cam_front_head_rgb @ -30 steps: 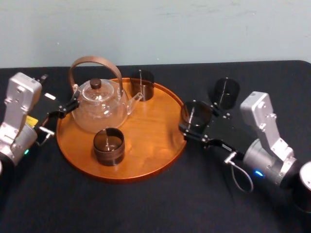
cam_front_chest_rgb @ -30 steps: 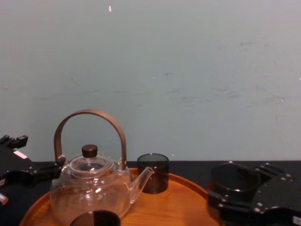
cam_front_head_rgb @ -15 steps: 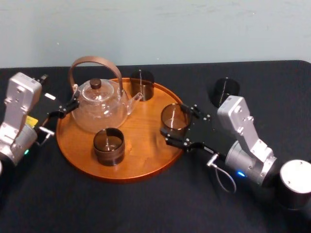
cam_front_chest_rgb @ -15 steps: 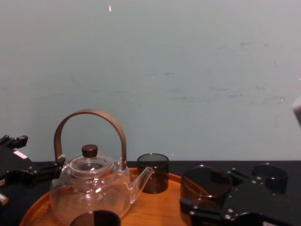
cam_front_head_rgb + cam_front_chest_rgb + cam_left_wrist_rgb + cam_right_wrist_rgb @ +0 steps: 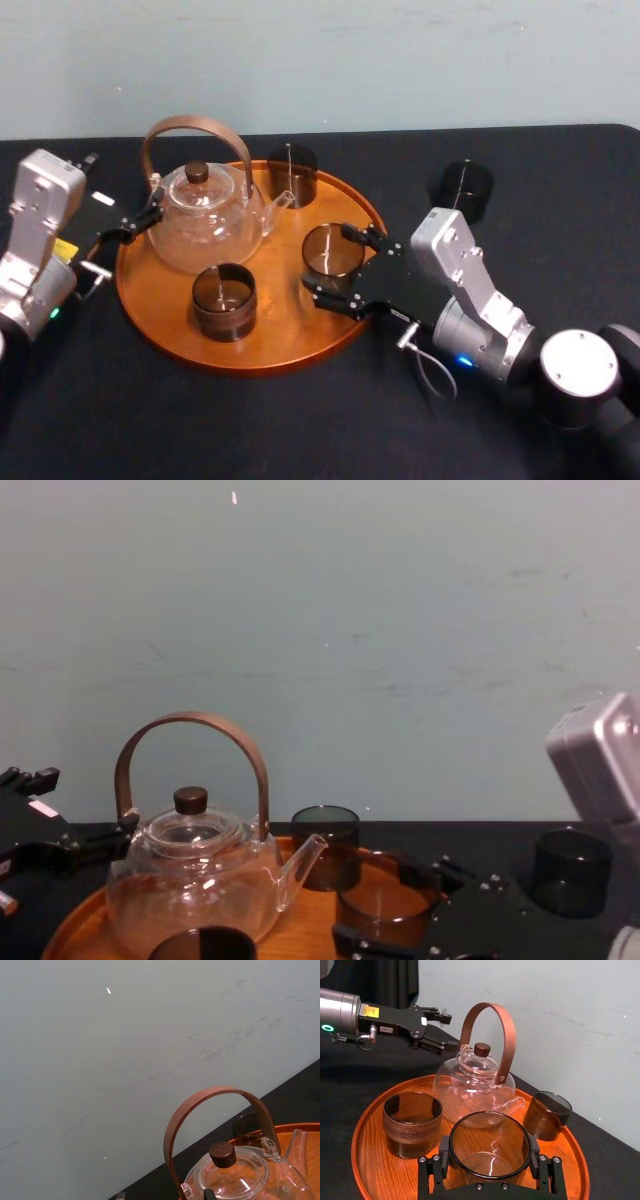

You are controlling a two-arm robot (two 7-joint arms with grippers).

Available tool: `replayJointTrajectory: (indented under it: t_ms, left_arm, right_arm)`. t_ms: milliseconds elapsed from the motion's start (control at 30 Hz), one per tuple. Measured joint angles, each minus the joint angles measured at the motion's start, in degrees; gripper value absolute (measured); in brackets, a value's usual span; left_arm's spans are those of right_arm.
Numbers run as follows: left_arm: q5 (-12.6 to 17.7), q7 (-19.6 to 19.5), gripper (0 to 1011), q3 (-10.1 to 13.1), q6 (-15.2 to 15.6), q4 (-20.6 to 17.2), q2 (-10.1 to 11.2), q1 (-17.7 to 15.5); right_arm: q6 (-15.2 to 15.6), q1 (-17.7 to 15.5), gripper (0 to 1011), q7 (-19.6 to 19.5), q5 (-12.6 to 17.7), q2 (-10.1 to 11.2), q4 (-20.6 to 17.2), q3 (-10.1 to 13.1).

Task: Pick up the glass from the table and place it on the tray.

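Now the right pincer (image 5: pixel 328 262) has carried the smoky brown glass (image 5: pixel 330 250) sideways off the counter (image 5: pixel 300 430) and in over the round wooden tray (image 5: pixel 290 325). A second ago the glass hung just outside the tray's right rim; half a second ago it was crossing that rim. It is now over bare wood on the right half of the tray. The pincer's two black fingers pinch the glass on either side, and the glass stays upright. From where I stand I cannot tell whether its base touches the wood yet. By my judgement the carrying is nearly done, and what remains is lowering the glass, letting go and drawing back.

The spot is well apart from the clear glass teapot (image 5: pixel 205 215), which has a curved brown handle. It is also apart from the front glass (image 5: pixel 223 300) near the tray's near edge and the back glass (image 5: pixel 292 175) by the spout. The left pincer (image 5: pixel 140 222) waits with fingers spread, just beside the teapot's handle base.

The counter is flat, matte black and wide as the whole view. One spare glass (image 5: pixel 464 190) stands on it, off to the right of the tray. Behind the counter rises a plain pale blue-green wall (image 5: pixel 400 60) with faint scuff marks.
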Motion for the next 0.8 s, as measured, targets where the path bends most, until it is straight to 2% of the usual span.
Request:
replayJointTrajectory:
  t_ms: [400,800]
  left_arm:
    - [0.00,0.00,1010,0.00,0.00,0.00,0.00,0.00]
    - [0.00,0.00,1010,0.00,0.00,0.00,0.00,0.00]
  right_arm:
    - [-1.03,1.42,916,0.72,-0.20,-1.32,3.25,-1.15]
    - [-1.35,1.97,916,1.01,-0.42,-1.95,4.76,-1.86]
